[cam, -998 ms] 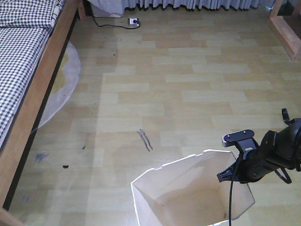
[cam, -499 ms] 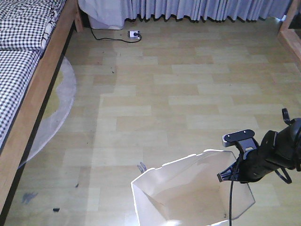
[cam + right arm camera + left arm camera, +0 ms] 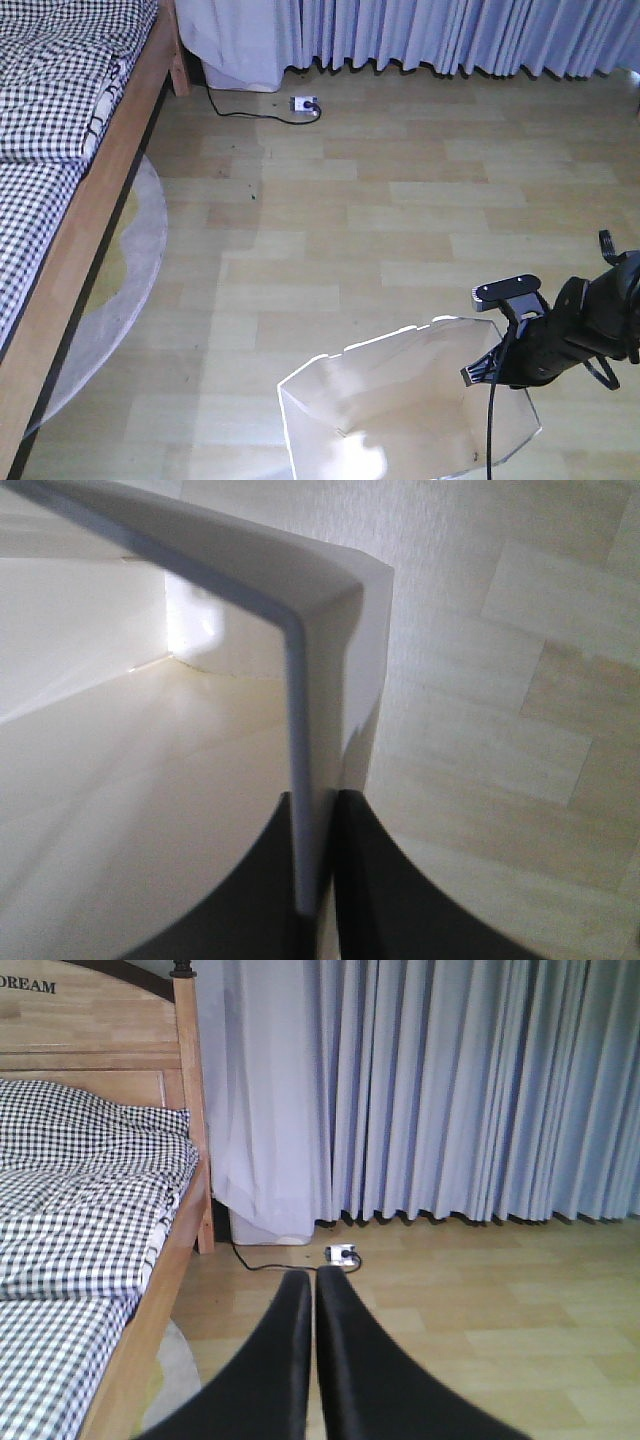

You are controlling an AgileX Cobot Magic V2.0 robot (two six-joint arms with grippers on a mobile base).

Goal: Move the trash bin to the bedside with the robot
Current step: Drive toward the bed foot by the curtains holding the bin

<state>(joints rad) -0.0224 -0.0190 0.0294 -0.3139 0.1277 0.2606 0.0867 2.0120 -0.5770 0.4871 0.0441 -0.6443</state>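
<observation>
Trash bin rim wall pinched inside right claw.

**A:** Floor beside the bed: passable?

**B:** Yes. The wood floor right of the bed's side rail is bare, from the rail across to the curtain beyond the bed's head. A thin round mat lies flat against the rail. It is low.

**A:** Obstacles?

**B:** A power strip sits on the floor near the bed's head post, just short of the curtain. Its black cable trails along the floor toward the post. The trash bin stands well apart from the bed, on the near right. The floor between the bin and the rail is open.

**A:** Overhead?

**B:** Cannot tell.
</observation>
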